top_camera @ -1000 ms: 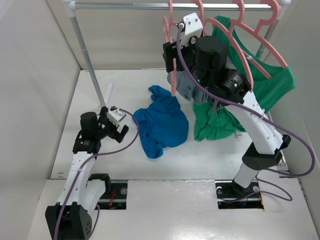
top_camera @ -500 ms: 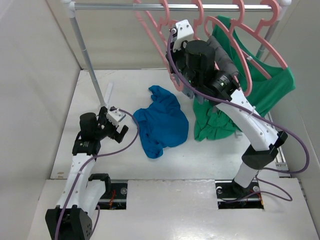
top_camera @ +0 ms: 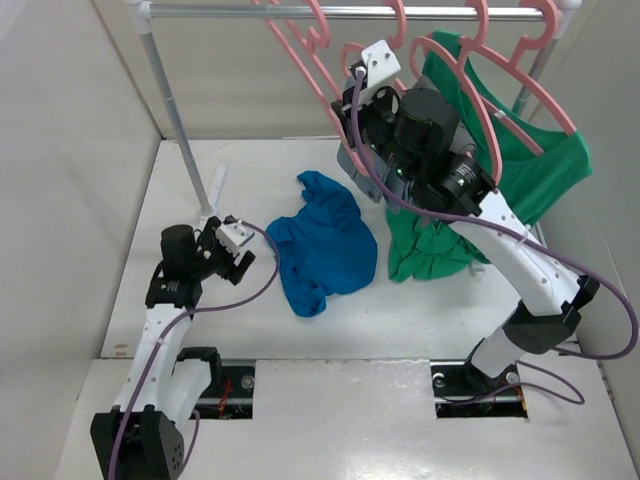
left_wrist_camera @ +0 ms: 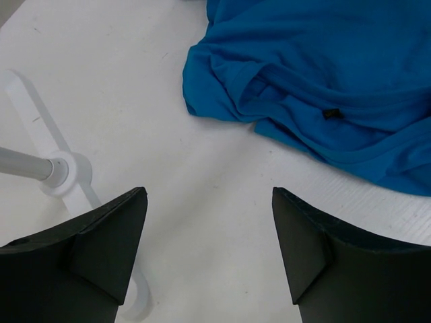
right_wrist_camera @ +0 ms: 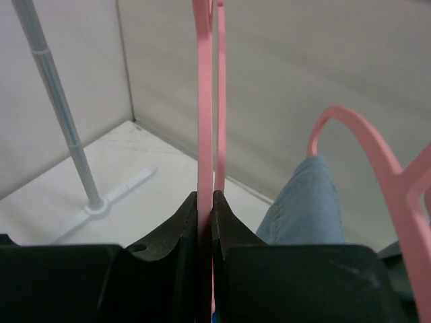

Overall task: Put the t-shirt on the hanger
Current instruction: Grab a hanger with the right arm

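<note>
The blue t-shirt (top_camera: pixel 325 245) lies crumpled on the white table, left of centre; its collar and folds fill the upper right of the left wrist view (left_wrist_camera: pixel 316 74). My left gripper (top_camera: pixel 245 262) hovers low just left of it, open, with bare table between its fingers (left_wrist_camera: pixel 209 195). The pink hanger (top_camera: pixel 312 62) hangs tilted from the rail at the back. My right gripper (top_camera: pixel 352 150) is raised to it and shut on its lower bar. In the right wrist view the thin pink hanger (right_wrist_camera: pixel 204 101) runs straight up out of the closed right gripper (right_wrist_camera: pixel 205 195).
A metal rail (top_camera: pixel 250 12) spans the back on a pole (top_camera: pixel 175 120) with a white foot (left_wrist_camera: pixel 64 171). More pink hangers (top_camera: pixel 470 90) carry a green shirt (top_camera: pixel 545 170) and a grey garment (right_wrist_camera: pixel 306 202). Green cloth (top_camera: pixel 430 245) is heaped under the right arm.
The right gripper has closed on the pink hanger and has hardly moved. The left gripper's jaws have narrowed a little; that arm stayed in place.
</note>
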You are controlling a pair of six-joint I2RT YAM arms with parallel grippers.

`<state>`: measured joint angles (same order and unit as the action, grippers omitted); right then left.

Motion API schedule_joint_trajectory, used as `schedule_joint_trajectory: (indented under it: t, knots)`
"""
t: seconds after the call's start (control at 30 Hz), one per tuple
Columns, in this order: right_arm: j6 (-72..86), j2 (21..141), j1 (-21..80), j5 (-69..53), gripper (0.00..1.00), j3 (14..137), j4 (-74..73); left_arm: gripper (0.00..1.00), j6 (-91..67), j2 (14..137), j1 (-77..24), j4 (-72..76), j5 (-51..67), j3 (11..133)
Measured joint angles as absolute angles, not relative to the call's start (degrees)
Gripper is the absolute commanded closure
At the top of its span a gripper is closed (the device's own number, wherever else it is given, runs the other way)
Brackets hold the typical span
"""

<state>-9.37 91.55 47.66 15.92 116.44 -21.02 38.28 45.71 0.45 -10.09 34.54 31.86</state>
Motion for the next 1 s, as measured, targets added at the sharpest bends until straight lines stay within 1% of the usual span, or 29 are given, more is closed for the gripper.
schedule_joint_trajectory:
  t: [0.13, 0.17, 0.23, 0.33, 0.4, 0.47, 0.6, 0.73, 0.83, 1.0]
  knots:
    - [-12.23, 90.91, 48.1, 13.21, 1.0, 116.14, -17.93, 0.34, 39.9, 47.03, 0.45, -10.61, 35.22, 31.86]
    - [-12.78, 90.67, 48.23, 12.43, 1.0, 115.77, -17.56, 0.4, 40.47, 47.27, 0.45, -10.79, 35.42, 31.86]
    - [-13.67, 89.56, 48.38, 10.17, 1.0, 113.32, -16.49, 0.47, 42.28, 48.12, 0.45, -11.33, 35.9, 31.86]
    - [-14.37, 86.78, 48.93, 6.04, 1.0, 106.72, -14.81, 0.53, 45.69, 50.65, 0.4, -12.47, 36.64, 31.97]
    - [-14.63, 83.72, 49.8, 4.27, 1.0, 99.92, -14.48, 0.51, 48.47, 53.71, -0.43, -14.02, 36.75, 32.82]
    - [-14.41, 80.93, 50.83, 3.7, 1.0, 93.49, -14.39, 0.42, 50.3, 57.63, -2.37, -15.42, 36.45, 34.59]
    - [-12.36, 77.6, 51.88, 3.9, 1.0, 85.17, -14.96, 0.42, 50.96, 68.14, -6.35, -17.63, 36.25, 41.82]
    - [-10.15, 75.13, 51.86, 8.05, 1.0, 80.68, -15.09, 0.42, 48.27, 79.68, -10.15, -16.91, 34.48, 50.83]
    - [-8.6, 73.56, 51.83, 11.68, 1.0, 78.7, -15.88, 0.42, 46.09, 83.96, -13.54, -15.07, 31.88, 52.93]
    - [-5.63, 71.26, 51.09, 14.87, 1.0, 74.85, -16.53, 0.46, 43.2, 87.88, -16.4, -11.53, 27.68, 53.04]
